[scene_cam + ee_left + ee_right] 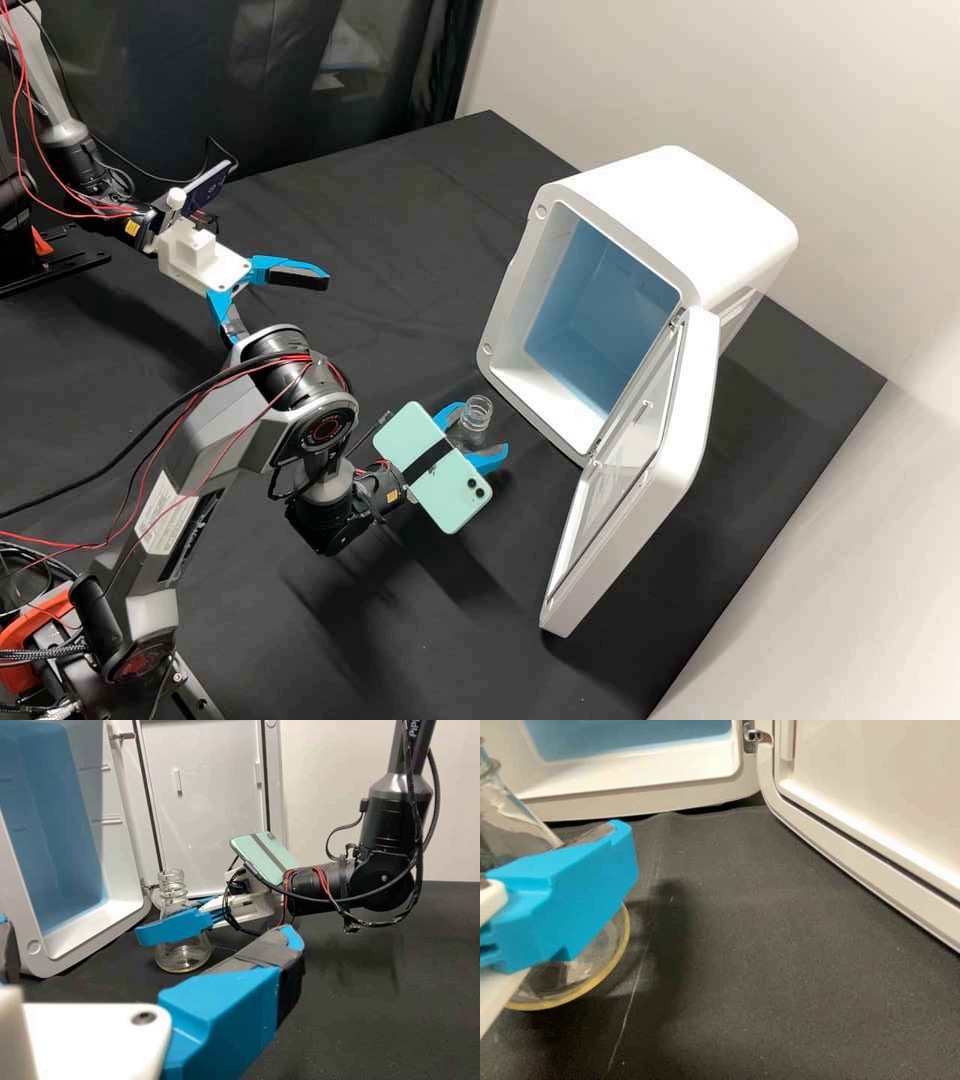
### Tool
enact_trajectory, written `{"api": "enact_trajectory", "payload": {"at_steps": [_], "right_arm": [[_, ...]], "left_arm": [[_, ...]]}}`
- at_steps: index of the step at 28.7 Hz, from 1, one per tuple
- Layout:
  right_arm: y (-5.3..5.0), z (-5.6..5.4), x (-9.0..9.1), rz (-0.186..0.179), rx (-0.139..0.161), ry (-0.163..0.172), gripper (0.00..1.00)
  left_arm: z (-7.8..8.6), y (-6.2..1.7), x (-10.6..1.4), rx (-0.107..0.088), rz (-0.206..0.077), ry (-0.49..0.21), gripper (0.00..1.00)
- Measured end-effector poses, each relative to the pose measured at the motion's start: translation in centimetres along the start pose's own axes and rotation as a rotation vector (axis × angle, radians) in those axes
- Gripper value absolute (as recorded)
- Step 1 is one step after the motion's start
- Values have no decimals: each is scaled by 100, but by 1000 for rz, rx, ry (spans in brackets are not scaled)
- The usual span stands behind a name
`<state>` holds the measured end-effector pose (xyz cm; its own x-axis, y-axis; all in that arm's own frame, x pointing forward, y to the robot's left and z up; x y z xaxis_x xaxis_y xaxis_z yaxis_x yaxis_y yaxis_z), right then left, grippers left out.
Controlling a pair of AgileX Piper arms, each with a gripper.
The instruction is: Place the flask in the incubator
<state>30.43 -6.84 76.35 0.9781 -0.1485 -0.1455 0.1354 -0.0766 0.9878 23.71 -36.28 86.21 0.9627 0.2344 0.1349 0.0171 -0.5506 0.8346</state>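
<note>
A small clear glass flask [480, 409] stands on the black bench just in front of the open incubator [700, 215], a white box with a pale blue inside. My right gripper [483, 433] is shut on the flask [181, 954], one blue finger [176, 926] across its body; the base [570, 979] rests on the bench. The incubator door [640, 470] is swung wide open, beside the flask. My left gripper [262, 295] hangs open and holds nothing at the back left, well away from the flask.
A mint green phone [432, 466] is strapped on the right wrist. Red and black cables trail along both arms at the left. The bench edge [780, 540] runs close behind the incubator and door. Bare black bench lies between the two arms.
</note>
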Motion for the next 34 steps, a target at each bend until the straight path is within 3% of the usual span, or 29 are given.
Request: {"api": "enact_trajectory", "payload": {"at_steps": [6, 14, 20, 26, 30, 34], "right_arm": [[35, -39, -10, 4, -3, 3, 0], [239, -138, -44, 71, 8, 34, 0], [383, -256, 38, 101, 19, 52, 0], [505, -421, 234, 140, 51, 44, 0], [547, -556, 431, 151, 40, 55, 0], [585, -625, 660, 152, 24, 26, 0]], "left_arm": [[0, 0, 0, 0, 0, 0, 100], [0, 0, 0, 0, 0, 0, 100], [0, 0, 0, 0, 0, 0, 100], [0, 0, 0, 0, 0, 0, 100], [0, 0, 0, 0, 0, 0, 100], [10, -2, 1, 0, -1, -4, 100]]}}
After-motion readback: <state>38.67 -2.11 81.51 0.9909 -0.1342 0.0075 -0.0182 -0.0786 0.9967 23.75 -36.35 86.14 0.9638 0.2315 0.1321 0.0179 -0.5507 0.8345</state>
